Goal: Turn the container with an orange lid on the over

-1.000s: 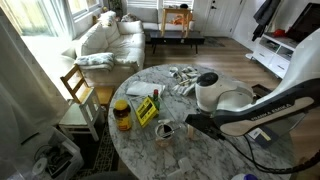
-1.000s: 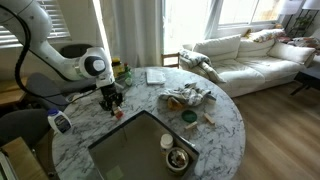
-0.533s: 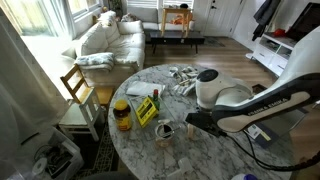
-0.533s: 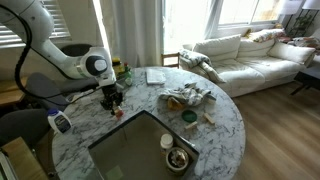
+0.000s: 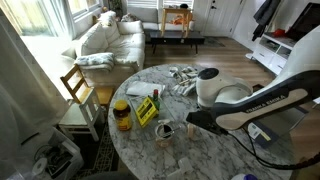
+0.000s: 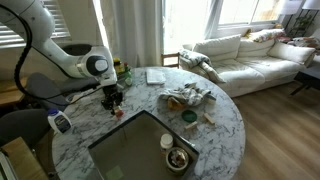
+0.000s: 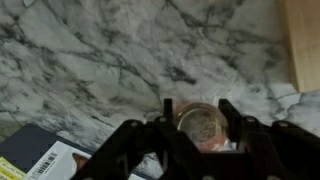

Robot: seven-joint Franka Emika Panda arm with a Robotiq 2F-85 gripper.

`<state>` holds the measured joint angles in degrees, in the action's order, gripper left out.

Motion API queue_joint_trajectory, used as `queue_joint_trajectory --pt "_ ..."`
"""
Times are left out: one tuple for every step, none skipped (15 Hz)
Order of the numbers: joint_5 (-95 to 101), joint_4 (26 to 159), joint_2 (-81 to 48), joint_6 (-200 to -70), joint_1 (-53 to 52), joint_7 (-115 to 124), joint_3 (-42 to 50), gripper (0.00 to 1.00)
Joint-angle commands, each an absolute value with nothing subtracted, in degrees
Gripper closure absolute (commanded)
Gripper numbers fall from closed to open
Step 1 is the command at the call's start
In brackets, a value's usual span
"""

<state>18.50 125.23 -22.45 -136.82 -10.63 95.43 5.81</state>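
Pale sofa (image 5: 108,40) (image 6: 250,50) beyond the table, toward 12 o'clock in one exterior view and toward 2 o'clock in the other. Round marble table (image 5: 140,155) (image 6: 225,125) in the middle of both exterior views. White arm (image 5: 250,105) (image 6: 60,60) reaching in over the tabletop, bent low, wrist pointing down.

Amber jar (image 5: 122,114) with a yellow lid upright near the table's 9 o'clock edge in an exterior view, a yellow box (image 5: 146,110) just beside it at 3 o'clock, both well apart from the gripper.

Gripper (image 5: 188,122) (image 6: 112,103) (image 7: 198,105) down close to the marble. In the wrist view, dark fingers (image 7: 232,118) coming up from 6 o'clock, one on each side of the container (image 7: 200,122), which sits on the marble between them. Spread only a little wider than the container; cannot tell whether the pads press on it or stand just off it.

Container (image 6: 117,113) seen as a small red spot right under the gripper, at its 5 o'clock, in an exterior view.
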Motion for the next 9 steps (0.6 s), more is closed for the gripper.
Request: queue_joint_trajectory --pt "19.87 124.00 -25.26 -135.48 -12.25 98.32 6.12 0.77" --pt "20.67 123.76 -25.49 -135.09 -12.67 99.49 6.42 0.77" --pt "22.14 123.34 -25.88 -134.54 -13.32 101.44 6.92 0.77" --pt "22.48 121.47 -27.18 -133.40 -13.98 102.97 6.54 0.77" --pt "23.39 120.57 -27.86 -132.54 -14.55 104.62 6.52 0.77" --pt "23.48 119.27 -28.82 -131.41 -14.70 105.35 6.06 0.77" --pt "23.93 118.16 -29.60 -130.28 -15.05 106.42 5.88 0.77" --pt "24.19 117.27 -30.16 -129.20 -15.25 107.03 5.73 0.77" --pt "24.43 116.18 -30.85 -128.08 -15.52 107.64 5.57 0.77"
